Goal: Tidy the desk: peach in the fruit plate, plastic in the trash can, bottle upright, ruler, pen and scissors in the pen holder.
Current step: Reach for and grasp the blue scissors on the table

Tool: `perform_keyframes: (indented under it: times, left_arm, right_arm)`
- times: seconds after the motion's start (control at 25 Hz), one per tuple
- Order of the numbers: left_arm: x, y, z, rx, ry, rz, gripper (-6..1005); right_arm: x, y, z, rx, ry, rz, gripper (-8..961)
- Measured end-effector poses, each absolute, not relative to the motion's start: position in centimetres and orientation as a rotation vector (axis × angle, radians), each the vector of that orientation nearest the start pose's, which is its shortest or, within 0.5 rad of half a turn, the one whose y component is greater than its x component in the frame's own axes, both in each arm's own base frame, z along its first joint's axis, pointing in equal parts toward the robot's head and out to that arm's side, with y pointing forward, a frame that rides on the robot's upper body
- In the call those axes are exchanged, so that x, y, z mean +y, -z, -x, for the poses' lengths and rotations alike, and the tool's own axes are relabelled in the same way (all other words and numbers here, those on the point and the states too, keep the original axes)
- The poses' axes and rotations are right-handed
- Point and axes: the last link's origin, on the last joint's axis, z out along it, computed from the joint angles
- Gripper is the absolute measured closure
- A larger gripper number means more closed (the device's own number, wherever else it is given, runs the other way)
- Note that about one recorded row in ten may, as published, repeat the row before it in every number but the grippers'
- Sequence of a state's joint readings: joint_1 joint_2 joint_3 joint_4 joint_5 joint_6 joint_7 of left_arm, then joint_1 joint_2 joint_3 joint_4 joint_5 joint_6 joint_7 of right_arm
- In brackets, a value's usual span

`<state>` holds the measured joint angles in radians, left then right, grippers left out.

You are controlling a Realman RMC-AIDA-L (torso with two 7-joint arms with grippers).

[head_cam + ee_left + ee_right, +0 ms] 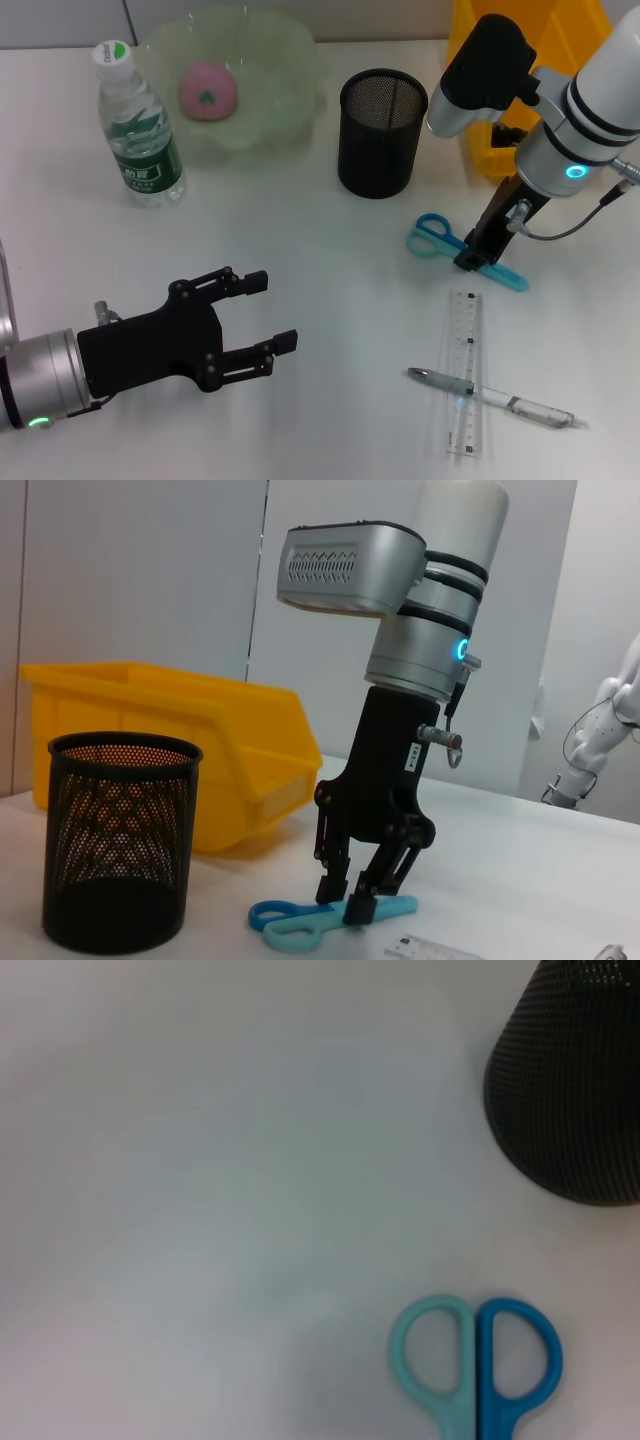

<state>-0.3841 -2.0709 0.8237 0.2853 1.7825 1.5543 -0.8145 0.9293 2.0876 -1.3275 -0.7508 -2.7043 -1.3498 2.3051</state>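
Note:
My right gripper (470,260) is down at the table, shut on the blue scissors (437,238) just behind their handles; the scissors lie flat. The left wrist view shows this gripper (343,902) with its fingers on both sides of the scissors (300,925). The scissor handles also show in the right wrist view (475,1360). The black mesh pen holder (382,130) stands upright behind the scissors. A clear ruler (465,370) and a pen (490,395) lie crossed near the front. The pink peach (207,90) is in the green fruit plate (285,60). The water bottle (140,130) stands upright. My left gripper (275,312) is open and empty at the front left. Plastic is in view.
A yellow bin (520,50) stands at the back right behind my right arm, and shows in the left wrist view (200,740) beside the pen holder (120,840). The pen holder also shows in the right wrist view (570,1090).

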Motion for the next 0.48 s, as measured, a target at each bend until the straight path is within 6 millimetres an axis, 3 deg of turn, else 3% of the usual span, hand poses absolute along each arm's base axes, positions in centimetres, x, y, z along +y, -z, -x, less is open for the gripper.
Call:
perform_keyframes:
  times: [0.48]
  left_arm:
    - [25.03, 5.67, 30.03, -0.425, 0.848, 2.689, 226]
  right_arm:
    - [39.59, 5.31, -19.16, 0.673, 0.792, 2.713, 668]
